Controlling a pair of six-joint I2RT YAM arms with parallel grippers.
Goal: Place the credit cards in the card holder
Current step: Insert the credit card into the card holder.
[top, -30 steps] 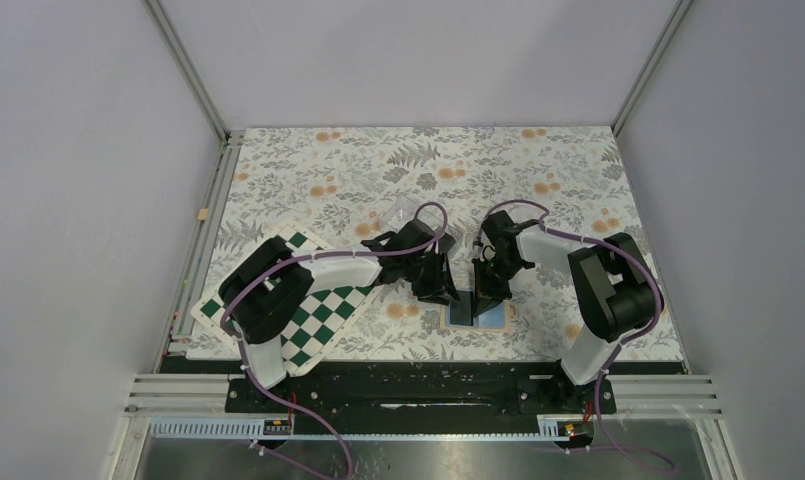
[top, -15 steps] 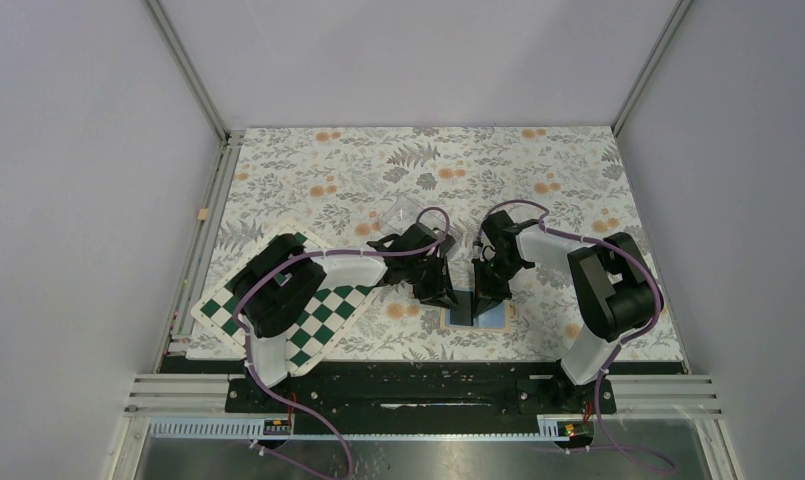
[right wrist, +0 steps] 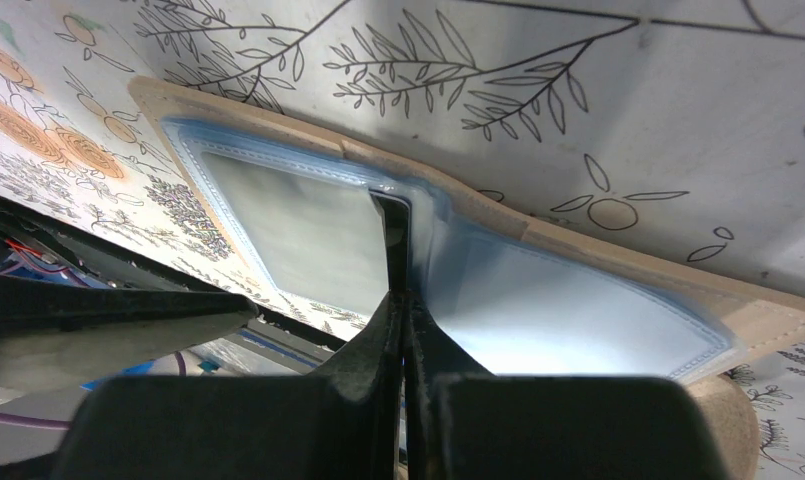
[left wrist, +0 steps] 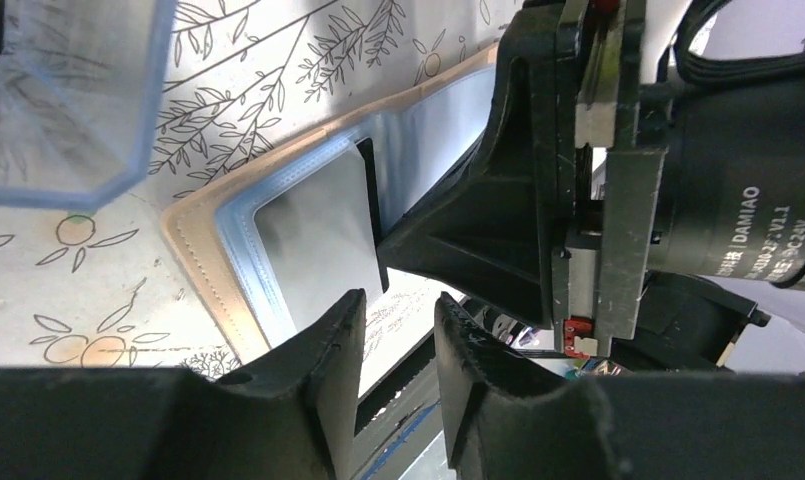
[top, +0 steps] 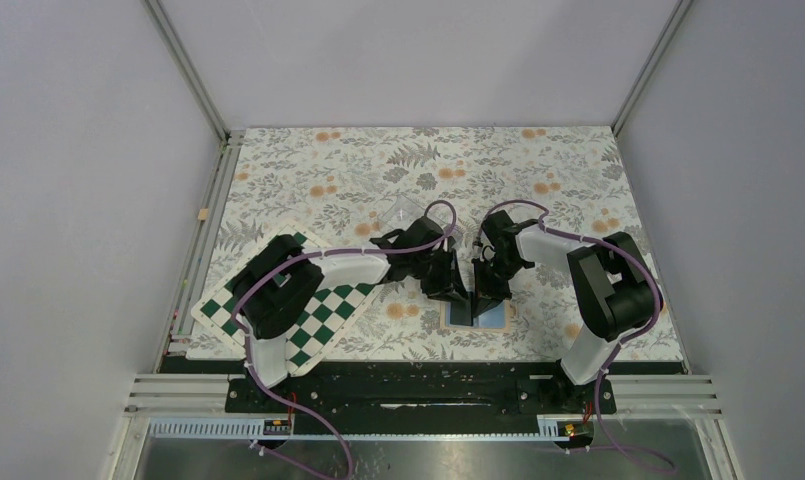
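Observation:
The tan card holder (top: 490, 321) lies open near the table's front edge, light blue lining up; it also shows in the left wrist view (left wrist: 193, 250) and the right wrist view (right wrist: 578, 300). My right gripper (top: 490, 290) (right wrist: 400, 300) is shut on a thin dark credit card (right wrist: 396, 235), holding its right edge as it lies flat, nearly all of it in the holder's left pocket. The card shows as a dark edge in the left wrist view (left wrist: 370, 210) and as a dark rectangle in the top view (top: 466, 306). My left gripper (top: 450, 288) (left wrist: 398, 320) hovers just left of the holder, jaws slightly apart and empty.
A green-and-white chequered board (top: 323, 315) lies under the left arm at the front left. A clear plastic box (top: 408, 212) (left wrist: 58, 100) stands just behind the left gripper. The floral tablecloth covers the table; walls close it in at the back and sides.
My left gripper has moved a little to the right, closer to the card holder and the right gripper. The right gripper and the card have held still.

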